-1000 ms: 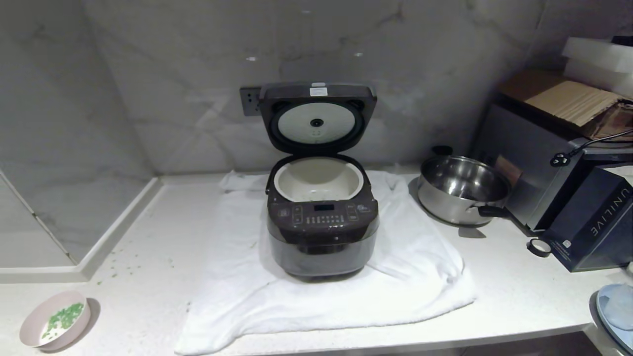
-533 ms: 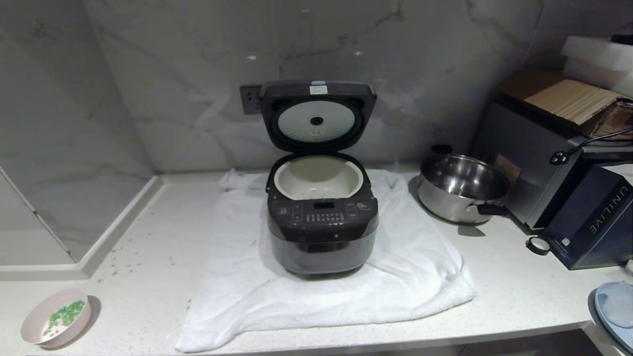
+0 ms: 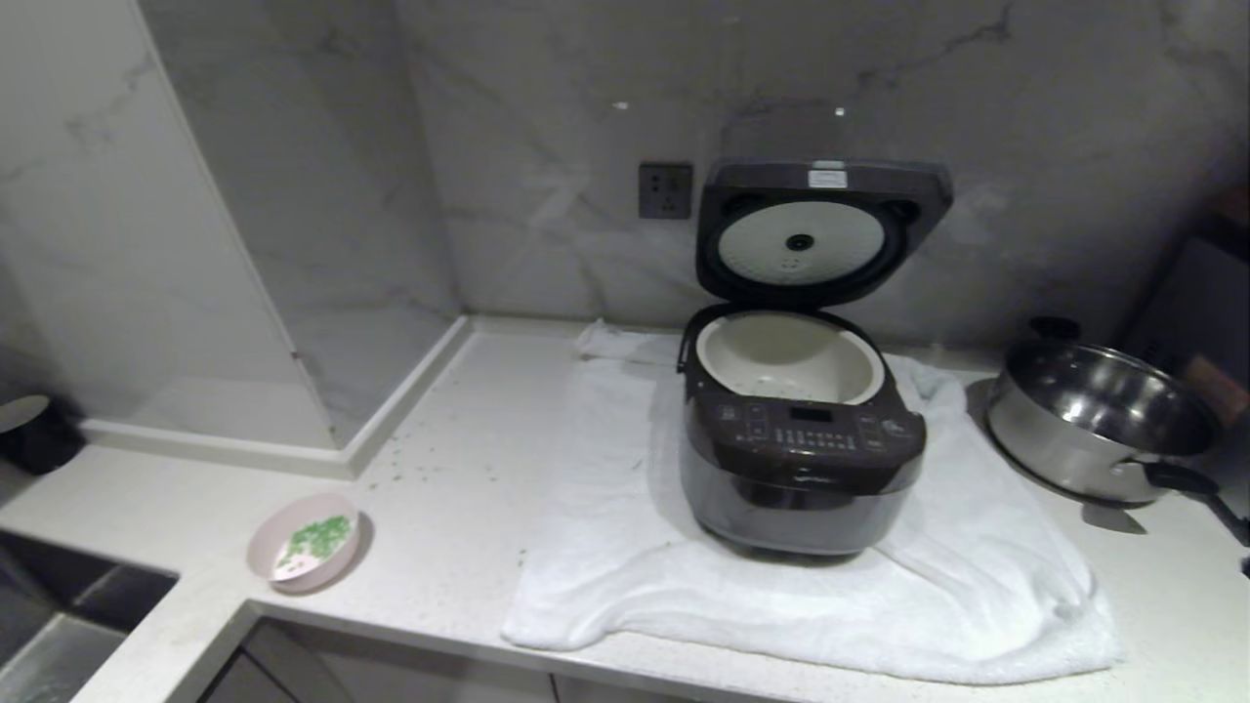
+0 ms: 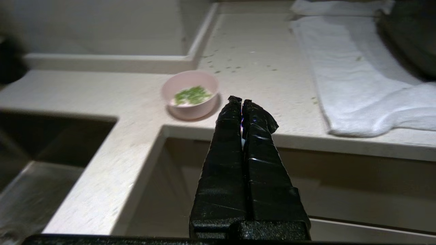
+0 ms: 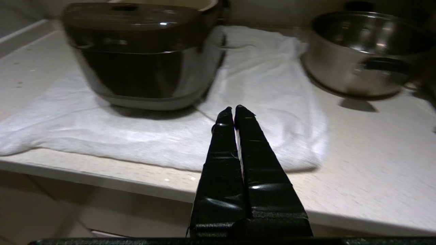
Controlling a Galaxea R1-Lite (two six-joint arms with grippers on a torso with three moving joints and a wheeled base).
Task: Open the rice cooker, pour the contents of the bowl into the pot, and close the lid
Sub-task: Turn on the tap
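Note:
The dark brown rice cooker (image 3: 803,469) (image 5: 143,54) stands on a white towel (image 3: 830,586) with its lid (image 3: 820,229) raised upright, white inner plate facing me. Its cream pot (image 3: 789,356) looks empty. The small pink bowl (image 3: 304,542) (image 4: 190,93) sits near the counter's front left corner, and the green contents (image 3: 314,537) (image 4: 192,95) lie inside it. Neither arm shows in the head view. My left gripper (image 4: 241,100) is shut and empty, off the counter edge just short of the bowl. My right gripper (image 5: 234,109) is shut and empty, before the towel's front edge.
A shiny steel pan (image 3: 1104,420) (image 5: 364,51) with a black handle stands right of the cooker. Green bits (image 3: 410,469) are scattered on the counter left of the towel. A wall socket (image 3: 665,190) is behind. A sink is set into the counter at the far left (image 3: 59,625).
The whole head view has swung left: cooker, towel and pan now sit further right in the picture, the bowl nearer the middle. The things themselves have not moved.

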